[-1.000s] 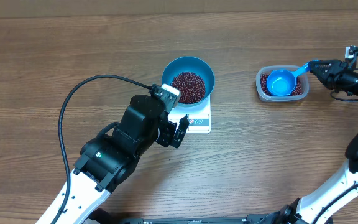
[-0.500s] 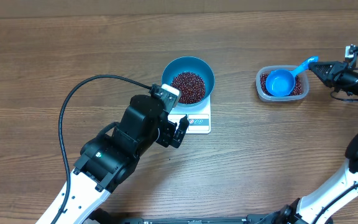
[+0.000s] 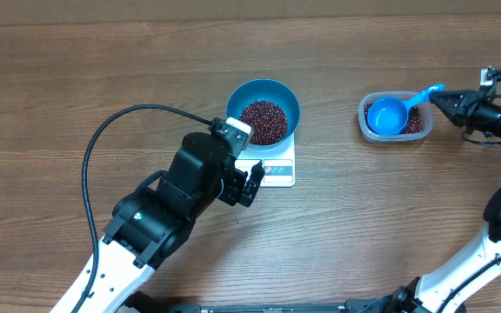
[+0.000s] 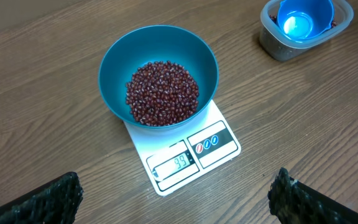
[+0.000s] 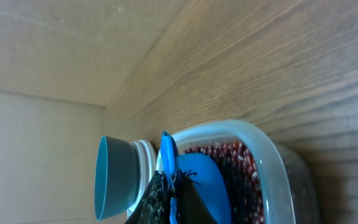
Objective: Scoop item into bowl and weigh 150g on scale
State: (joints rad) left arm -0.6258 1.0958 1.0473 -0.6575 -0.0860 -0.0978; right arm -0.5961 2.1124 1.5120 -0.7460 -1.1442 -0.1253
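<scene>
Right end effector (image 3: 436,98) clenches the small blue plastic scoop (image 3: 392,114) in the clear plastic container (image 3: 364,118), presumably to reload; left end effector (image 3: 244,185) hangs released.

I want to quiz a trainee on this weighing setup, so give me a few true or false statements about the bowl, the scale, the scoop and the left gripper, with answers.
1. The bowl sits on the scale. True.
2. The bowl is empty. False: it holds a heap of beans.
3. The scoop lies in the clear container. True.
4. The left gripper is clamped on the bowl's rim. False: it is open, apart from the bowl, and holds nothing.
</scene>
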